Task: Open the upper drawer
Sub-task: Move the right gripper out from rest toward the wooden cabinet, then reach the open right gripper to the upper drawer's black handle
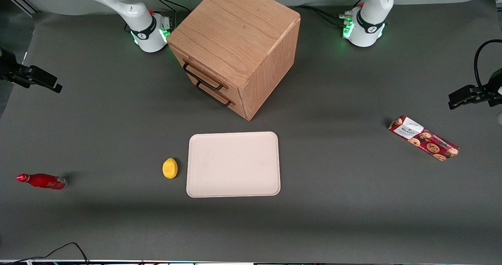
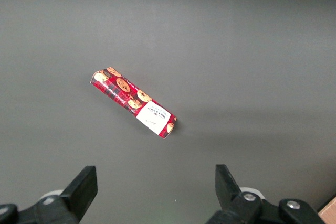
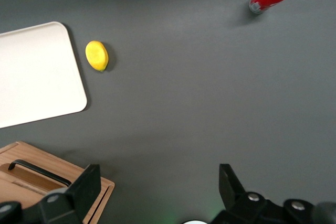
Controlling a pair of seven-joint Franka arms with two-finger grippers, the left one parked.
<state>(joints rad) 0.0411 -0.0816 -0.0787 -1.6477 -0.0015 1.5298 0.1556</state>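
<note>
The oak cabinet [image 1: 235, 33] stands at the back middle of the table, its front turned toward the working arm's end. The upper drawer [image 1: 179, 55] sits shut and flush, with its thin black handle [image 1: 202, 78] just above the lower drawer's handle [image 1: 213, 96]. My right gripper [image 1: 51, 84] hangs high toward the working arm's end, well apart from the cabinet. In the right wrist view the gripper [image 3: 157, 182] is open with nothing between its fingers [image 3: 89, 187]. A corner of the cabinet [image 3: 94, 192] with one black handle [image 3: 37, 172] shows beside them.
A cream tray [image 1: 233, 165] lies nearer the front camera than the cabinet, with a yellow lemon [image 1: 170, 168] beside it. A red bottle [image 1: 42, 181] lies toward the working arm's end. A red cookie box [image 1: 423, 138] lies toward the parked arm's end.
</note>
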